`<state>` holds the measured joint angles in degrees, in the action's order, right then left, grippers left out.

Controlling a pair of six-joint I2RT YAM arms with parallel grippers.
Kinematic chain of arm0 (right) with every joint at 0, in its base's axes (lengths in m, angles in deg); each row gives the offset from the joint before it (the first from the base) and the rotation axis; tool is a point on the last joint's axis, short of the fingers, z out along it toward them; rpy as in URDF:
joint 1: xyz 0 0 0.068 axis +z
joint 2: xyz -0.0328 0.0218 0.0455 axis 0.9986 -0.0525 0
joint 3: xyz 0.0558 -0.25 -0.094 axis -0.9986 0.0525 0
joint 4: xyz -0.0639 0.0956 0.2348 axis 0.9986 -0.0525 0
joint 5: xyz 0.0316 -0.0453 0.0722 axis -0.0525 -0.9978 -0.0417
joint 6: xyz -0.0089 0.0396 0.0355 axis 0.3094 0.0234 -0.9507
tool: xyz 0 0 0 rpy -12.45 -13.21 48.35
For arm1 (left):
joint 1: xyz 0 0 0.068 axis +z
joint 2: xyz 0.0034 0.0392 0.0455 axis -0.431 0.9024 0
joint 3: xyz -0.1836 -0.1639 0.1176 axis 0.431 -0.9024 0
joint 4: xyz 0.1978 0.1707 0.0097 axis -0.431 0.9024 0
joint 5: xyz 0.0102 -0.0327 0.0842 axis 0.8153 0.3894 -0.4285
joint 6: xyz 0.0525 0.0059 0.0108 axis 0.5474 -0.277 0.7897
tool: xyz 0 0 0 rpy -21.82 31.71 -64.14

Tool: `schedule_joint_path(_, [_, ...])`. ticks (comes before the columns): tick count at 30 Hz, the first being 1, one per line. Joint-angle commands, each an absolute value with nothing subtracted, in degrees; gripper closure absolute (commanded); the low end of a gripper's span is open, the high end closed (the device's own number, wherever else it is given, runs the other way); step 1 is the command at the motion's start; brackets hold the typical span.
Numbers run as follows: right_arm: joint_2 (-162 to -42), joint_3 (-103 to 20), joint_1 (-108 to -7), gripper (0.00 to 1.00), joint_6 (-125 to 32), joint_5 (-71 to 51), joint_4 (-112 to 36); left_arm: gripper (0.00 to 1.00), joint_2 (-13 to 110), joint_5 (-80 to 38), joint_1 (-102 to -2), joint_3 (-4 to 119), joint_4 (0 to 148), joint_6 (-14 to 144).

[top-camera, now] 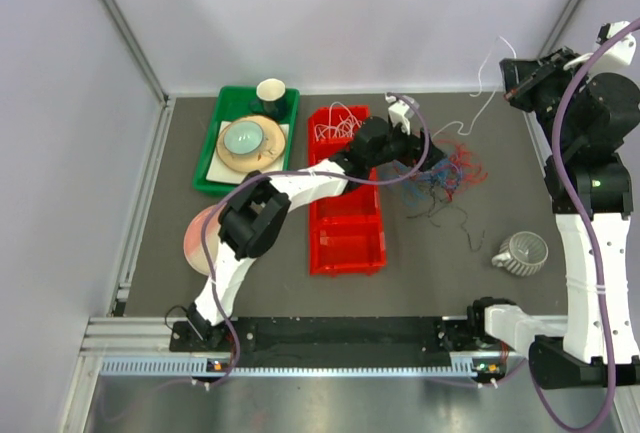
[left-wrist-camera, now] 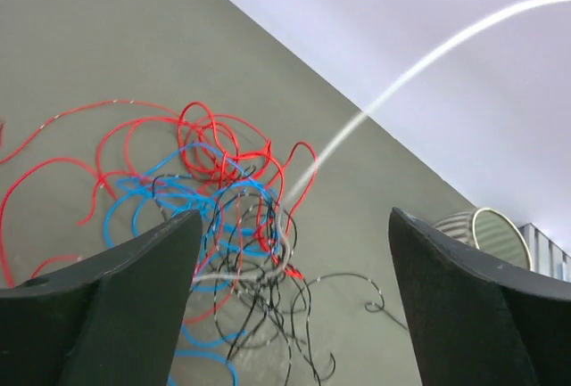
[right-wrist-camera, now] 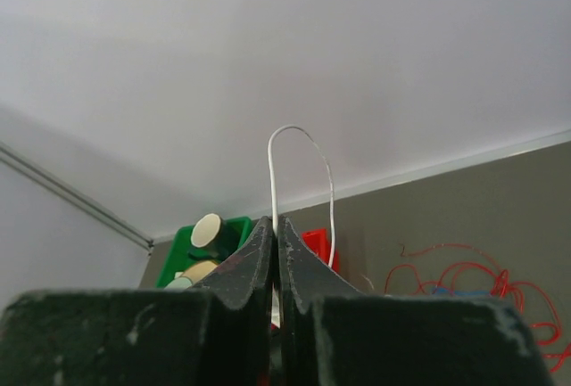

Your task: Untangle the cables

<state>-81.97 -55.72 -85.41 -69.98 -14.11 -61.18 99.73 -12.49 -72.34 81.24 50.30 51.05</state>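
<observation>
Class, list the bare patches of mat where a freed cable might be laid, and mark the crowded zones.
Bare mat lies between the red bin and the mug, in front of the cable tangle, and between bin and near rail. Crowded: the back, where green tray, bin, left arm and tangle sit close.

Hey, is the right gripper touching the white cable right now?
Touching. In the right wrist view the right gripper is shut on the white cable, which loops up out from between its closed tips.
</observation>
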Motion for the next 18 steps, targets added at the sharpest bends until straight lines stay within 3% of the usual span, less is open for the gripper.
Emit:
schedule_joint_path(1, [-80.55,-56.31,-85.85,1.00,-70.56,-13.18,-59.19,0.13,102.73,-13.51,-72.90,87.58,51.32,50.53])
schedule_joint_path(5, [-80.54,-56.05,-85.85,1.00,-70.65,-12.83,-59.19,0.37,103.44,-15.27,-73.25,88.29,50.54,50.10])
schedule_joint_path(6, [-80.46,-55.96,-85.85,1.00,-70.65,-12.82,-59.10,0.64,103.44,-15.79,-73.25,88.29,50.36,48.87])
schedule_joint_path(8, [-80.20,-55.70,-85.76,1.00,-70.39,-13.26,-59.10,0.93,103.09,-14.58,-73.26,89.60,52.18,48.86])
schedule_joint_path(9, [-80.11,-55.52,-85.85,1.00,-70.30,-13.61,-59.10,1.00,102.83,-14.05,-73.25,90.21,53.85,49.91])
schedule_joint_path(18, [-80.10,-52.71,-85.85,1.00,-68.81,-17.30,-59.19,1.00,87.37,-20.80,-72.73,86.79,56.42,57.03])
